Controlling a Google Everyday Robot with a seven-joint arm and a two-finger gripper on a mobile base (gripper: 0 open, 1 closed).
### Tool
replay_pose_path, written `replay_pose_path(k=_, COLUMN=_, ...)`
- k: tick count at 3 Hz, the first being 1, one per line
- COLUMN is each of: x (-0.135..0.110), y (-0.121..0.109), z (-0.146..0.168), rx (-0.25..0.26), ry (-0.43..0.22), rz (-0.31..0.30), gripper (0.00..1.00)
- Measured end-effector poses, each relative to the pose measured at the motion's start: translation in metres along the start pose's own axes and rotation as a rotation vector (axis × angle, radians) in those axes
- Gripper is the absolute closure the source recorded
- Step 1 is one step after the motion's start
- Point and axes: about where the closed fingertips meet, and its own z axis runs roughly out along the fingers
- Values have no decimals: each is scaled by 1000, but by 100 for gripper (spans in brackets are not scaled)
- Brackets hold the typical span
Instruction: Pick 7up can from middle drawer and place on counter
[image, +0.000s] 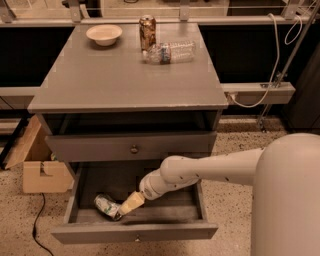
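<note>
Camera view: tapered cream end effector (128, 204) at dented 7up can (105, 205) in middle drawer (175, 231); grip unclear.

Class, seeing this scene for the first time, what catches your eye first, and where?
A bulky white arm reaches into the open middle drawer, its gripper right beside the 7up can lying there. On the counter above stand a bowl and a brown can, with a clear bottle on its side.
</note>
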Motion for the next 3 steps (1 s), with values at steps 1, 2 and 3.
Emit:
replay_pose_path(k=1, x=-22, y=14, z=24, rx=-47, ry=-96, rz=-29, gripper=0)
replay_pose_path(k=2, x=-24, y=13, z=36, rx=-50, ry=-89, rz=-31, gripper=0)
replay_pose_path(k=3, x=-34, y=-4, z=70, rx=-9, ry=-83, rz=-38, gripper=0)
